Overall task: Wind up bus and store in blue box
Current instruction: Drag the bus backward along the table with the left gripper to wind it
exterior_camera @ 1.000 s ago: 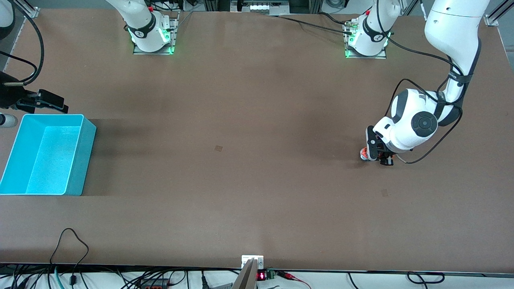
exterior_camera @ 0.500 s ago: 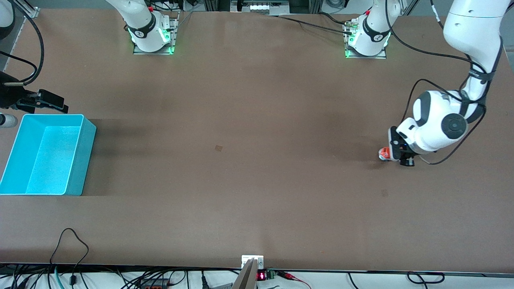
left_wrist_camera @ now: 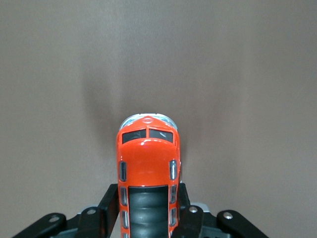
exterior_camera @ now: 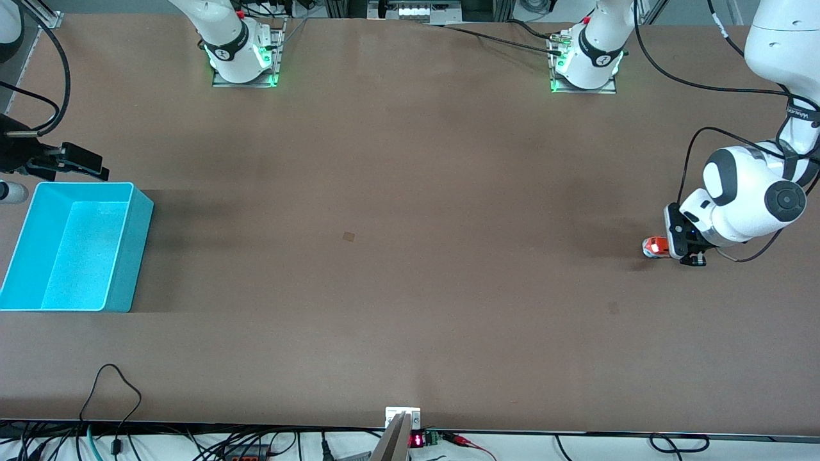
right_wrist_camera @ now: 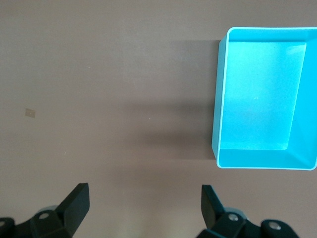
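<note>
Tabletop (exterior_camera: 410, 256): left hand (exterior_camera: 674, 246), clamping the bus (exterior_camera: 655, 246), has slid toward its table end; right hand (right_wrist_camera: 143, 208) waits spread.

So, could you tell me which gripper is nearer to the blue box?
Right. The right gripper hangs open beside the blue box; the left gripper grips the bus at the table's other end.

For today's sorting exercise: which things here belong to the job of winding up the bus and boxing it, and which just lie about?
Job:
bus, clamped in left gripper
blue box
right gripper, open, waiting

Lying about:
cables at the table edge
</note>
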`<state>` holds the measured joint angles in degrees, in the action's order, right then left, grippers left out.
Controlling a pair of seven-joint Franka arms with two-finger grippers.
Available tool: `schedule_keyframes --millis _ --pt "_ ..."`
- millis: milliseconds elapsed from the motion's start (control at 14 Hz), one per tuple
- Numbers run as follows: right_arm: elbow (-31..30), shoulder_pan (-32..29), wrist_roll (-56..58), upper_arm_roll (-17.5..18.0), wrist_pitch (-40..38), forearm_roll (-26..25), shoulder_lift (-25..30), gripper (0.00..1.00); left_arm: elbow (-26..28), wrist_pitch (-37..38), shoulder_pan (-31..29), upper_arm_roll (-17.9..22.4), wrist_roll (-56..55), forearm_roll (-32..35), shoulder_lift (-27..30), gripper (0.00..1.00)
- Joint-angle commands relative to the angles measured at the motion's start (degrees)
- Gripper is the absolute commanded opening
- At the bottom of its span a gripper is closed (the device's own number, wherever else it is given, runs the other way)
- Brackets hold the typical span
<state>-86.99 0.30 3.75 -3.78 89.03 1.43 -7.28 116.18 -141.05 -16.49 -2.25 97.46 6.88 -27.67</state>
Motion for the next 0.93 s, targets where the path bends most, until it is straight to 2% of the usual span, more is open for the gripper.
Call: schedule_keyframes --millis 0,143,429,500,571,857 --pt "0.42 -0.03 -0.32 0.09 -0.53 0.85 -0.01 1.0 -1.49 -1.16 -0.74 -0.48 1.41 0.94 -4.5 0.19" --pt "0.42 -0.03 -0.32 0.09 -0.53 0.85 -0.01 1.0 -1.49 -1.16 -0.91 -0.48 1.41 0.94 -4.41 0.24" --pt "0.42 -0.03 -0.32 0.09 -0.44 0.85 -0.01 1.0 -1.49 -1.07 -0.65 -0.48 1.94 1.03 -4.24 0.25" --pt "0.42 -0.03 -0.32 0.09 -0.53 0.85 -0.01 1.0 -1.66 -1.07 -0.65 -0.48 2.03 1.03 -4.24 0.47" --pt "0.42 -0.03 0.03 0.09 -0.44 0.68 -0.01 1.0 -2.36 -0.63 -0.56 -0.56 2.11 0.94 -4.15 0.99" --pt "0.42 -0.03 0.03 0.09 -0.44 0.68 -0.01 1.0 -2.63 3.57 -0.39 -1.52 1.15 0.59 -1.17 1.0"
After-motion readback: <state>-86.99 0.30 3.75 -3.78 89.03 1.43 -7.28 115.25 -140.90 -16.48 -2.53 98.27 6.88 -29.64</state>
